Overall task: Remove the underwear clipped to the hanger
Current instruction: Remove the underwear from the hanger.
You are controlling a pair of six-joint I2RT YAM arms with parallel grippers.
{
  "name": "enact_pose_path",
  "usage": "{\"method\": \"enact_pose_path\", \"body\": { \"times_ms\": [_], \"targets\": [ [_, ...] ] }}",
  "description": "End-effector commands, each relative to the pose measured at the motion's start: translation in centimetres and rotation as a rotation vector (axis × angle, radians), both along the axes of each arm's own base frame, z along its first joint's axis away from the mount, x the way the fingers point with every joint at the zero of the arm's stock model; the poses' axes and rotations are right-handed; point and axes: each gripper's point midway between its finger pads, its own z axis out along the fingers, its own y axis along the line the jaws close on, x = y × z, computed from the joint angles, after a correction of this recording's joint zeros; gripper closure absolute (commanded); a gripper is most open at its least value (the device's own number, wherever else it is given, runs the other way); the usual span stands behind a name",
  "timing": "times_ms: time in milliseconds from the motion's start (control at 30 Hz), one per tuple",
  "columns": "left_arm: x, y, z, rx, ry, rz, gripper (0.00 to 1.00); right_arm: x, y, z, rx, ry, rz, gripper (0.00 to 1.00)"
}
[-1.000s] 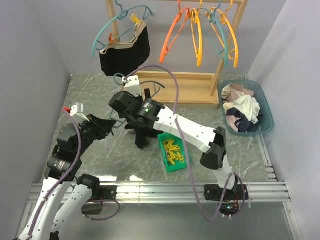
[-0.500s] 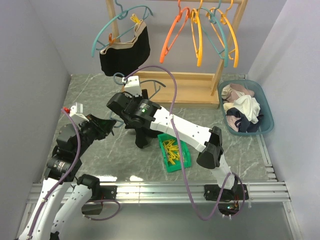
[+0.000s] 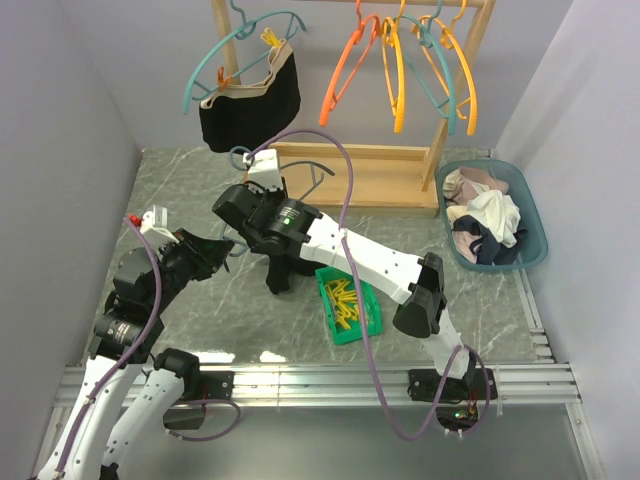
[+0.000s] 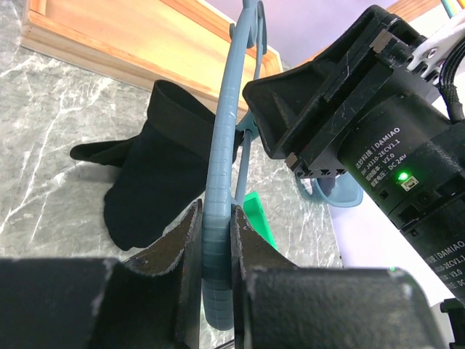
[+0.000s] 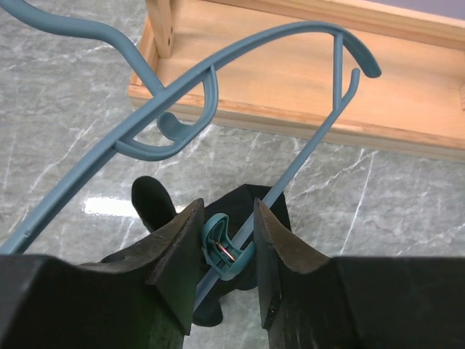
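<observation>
A teal hanger (image 4: 221, 145) (image 5: 240, 62) is held low over the table, and my left gripper (image 4: 216, 240) (image 3: 222, 245) is shut on its upper arm. Black underwear (image 4: 156, 174) (image 5: 270, 209) hangs from the hanger's lower bar and partly rests on the marble. A teal clip (image 5: 224, 247) pins it to that bar. My right gripper (image 5: 227, 243) comes down from above, its two fingers pressed against either side of this clip. In the top view the right wrist (image 3: 275, 215) hides the clip. A second black underwear (image 3: 250, 105) hangs clipped to a teal hanger (image 3: 240, 50) on the rack.
The wooden rack base (image 5: 305, 73) lies just behind the held hanger. Orange, yellow and teal bare hangers (image 3: 400, 60) hang on the rail. A green tray of yellow pegs (image 3: 347, 305) sits under the right forearm. A teal basket (image 3: 530, 215) of clothes stands at right.
The right gripper's jaws have closed from wide open onto the teal clip, and the right arm shifted slightly left. The left gripper and hanger stayed put.
</observation>
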Motion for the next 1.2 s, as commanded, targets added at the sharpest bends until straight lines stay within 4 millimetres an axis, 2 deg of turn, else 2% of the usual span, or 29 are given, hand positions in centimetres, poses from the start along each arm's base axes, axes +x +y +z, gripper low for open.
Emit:
{"method": "enact_pose_path", "body": {
  "times_ms": [0, 100, 133, 233, 367, 500, 700, 767, 800, 833, 867, 900, 933, 967, 1000, 1033, 1067, 1100, 1167],
  "targets": [
    [0.1, -0.3, 2.6, -0.044, -0.095, -0.011, 0.99, 0.8, -0.1, 1.6, 0.035, -0.054, -0.036, 0.68],
    [0.0, -0.4, 2.7, -0.047, -0.096, -0.015, 0.99, 0.8, -0.1, 1.7, 0.04, -0.055, -0.035, 0.74],
    [0.1, -0.4, 2.6, -0.045, -0.095, -0.015, 0.99, 0.8, -0.2, 1.7, 0.037, -0.056, -0.035, 0.84],
    [0.0, -0.4, 2.7, -0.045, -0.096, -0.015, 0.99, 0.9, -0.2, 1.5, 0.038, -0.054, -0.036, 1.0],
    [0.0, -0.3, 2.4, -0.039, -0.087, -0.014, 0.99, 0.7, -0.4, 1.7, 0.071, -0.056, -0.036, 1.0],
    [0.0, -0.4, 1.8, -0.038, -0.075, -0.017, 0.99, 0.2, -0.1, 2.0, 0.185, -0.041, 0.014, 1.0],
    [-0.1, -0.2, 1.0, -0.028, -0.057, -0.008, 0.99, -0.6, -1.3, 4.6, 0.362, -0.081, 0.024, 1.0],
    [-0.1, -0.2, 0.7, -0.028, -0.051, -0.009, 0.99, -0.5, -1.8, 4.4, 0.396, -0.073, 0.015, 1.0],
    [0.0, -0.2, 0.4, -0.026, -0.044, -0.009, 0.99, -0.9, -1.6, 5.4, 0.45, -0.074, 0.042, 1.0],
    [0.0, -0.2, 0.3, -0.027, -0.041, -0.009, 0.99, -1.0, -1.8, 4.5, 0.456, -0.055, 0.049, 1.0],
    [-0.1, -0.2, 0.3, -0.027, -0.043, -0.009, 0.99, -0.7, -2.0, 4.4, 0.502, -0.041, 0.053, 1.0],
    [-0.1, -0.2, 0.2, -0.026, -0.038, -0.009, 0.99, -0.9, -2.1, 5.7, 0.567, -0.053, 0.073, 1.0],
    [-0.1, -0.2, 0.1, -0.026, -0.038, -0.007, 0.99, -1.2, -1.9, 4.6, 0.582, -0.025, 0.089, 1.0],
    [-0.2, -0.2, 0.0, -0.024, -0.036, -0.009, 0.99, -1.4, -1.9, 4.8, 0.607, -0.02, 0.102, 1.0],
    [-0.1, -0.1, -0.1, -0.022, -0.032, -0.006, 0.99, -1.3, -2.3, 5.9, 0.653, -0.034, 0.111, 1.0],
    [-0.1, -0.1, -0.2, -0.02, -0.03, -0.005, 0.99, -1.7, -2.1, 5.1, 0.663, -0.008, 0.135, 1.0],
    [-0.2, -0.1, -0.1, -0.022, -0.032, -0.006, 0.99, -1.8, -2.1, 5.3, 0.69, -0.003, 0.144, 1.0],
    [-0.2, -0.1, -0.1, -0.022, -0.03, -0.006, 0.99, -1.8, -2.4, 6.5, 0.74, -0.021, 0.159, 1.0],
    [-0.2, -0.2, -0.1, -0.024, -0.031, -0.012, 0.99, -2.1, -2.4, 6.0, 0.759, -0.01, 0.181, 1.0]
  ]
}}
